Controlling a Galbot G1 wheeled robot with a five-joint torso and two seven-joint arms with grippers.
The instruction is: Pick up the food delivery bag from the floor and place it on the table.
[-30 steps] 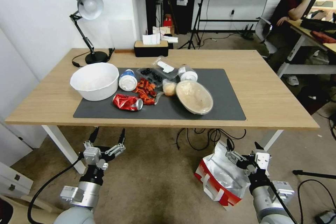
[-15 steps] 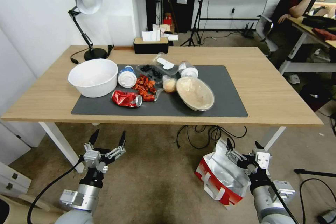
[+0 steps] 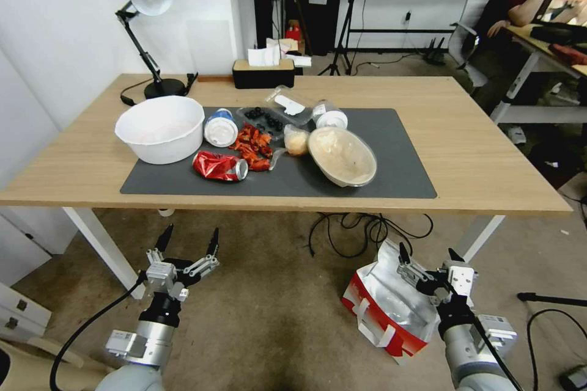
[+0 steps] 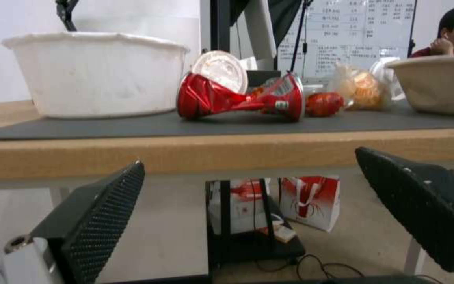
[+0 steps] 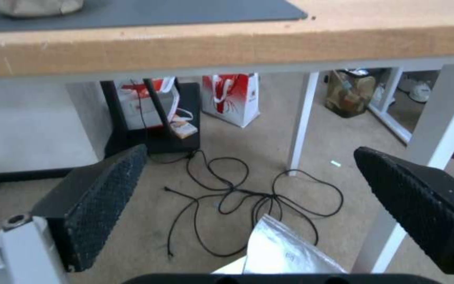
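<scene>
Right tool (image 3: 429,257) gapes wide over food delivery bag (image 3: 384,305) on the floor; left tool (image 3: 188,240) wide; right wrist view shows cables (image 5: 248,197) under the bench (image 3: 489,165).

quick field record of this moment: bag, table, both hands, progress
bag: food delivery bag on the floor, mouth open, foil lining showing
table: table with a dark grey mat holding a white bowl and a crushed red can
right hand: right hand open, above the bag's open top, nothing gripped
left hand: left hand open, empty, low in front of the table edge
progress: bag not yet lifted
</scene>
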